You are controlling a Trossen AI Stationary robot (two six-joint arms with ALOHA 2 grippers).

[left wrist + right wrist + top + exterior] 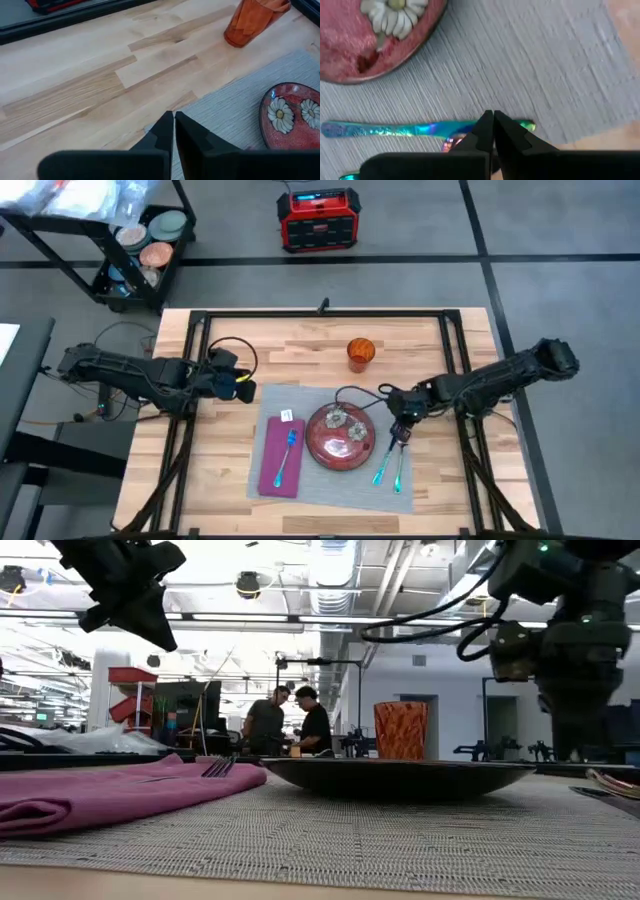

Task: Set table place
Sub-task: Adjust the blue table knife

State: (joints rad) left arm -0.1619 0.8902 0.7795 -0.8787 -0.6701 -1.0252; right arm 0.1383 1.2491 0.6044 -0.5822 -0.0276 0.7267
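Placemat (330, 450) is sitting low-centre of the high view on the plank table (300, 350), and the setting is looking nearly complete. Red glazed plate (341, 436) with daisy motifs is sitting mid-mat. Purple cloth napkin (281, 455) is lying to its left in the frame, with a blue-handled fork (289, 448) on top. Two iridescent teal utensils (388, 463) are lying on the plate's right. Orange textured cup (361, 352) is standing off the mat, above the plate in frame.

My right gripper (402, 430) is hovering just over the utensils' upper ends, fingers pressed together, pinching nothing that I can see. My left gripper (243, 388) is waiting at the mat's upper-left corner, fingers also pressed together.

Remaining, I'm guessing: utensil alignment at most.

Mat is a coarse grey weave, flat, rectangular. Plate is shallow, glossy.
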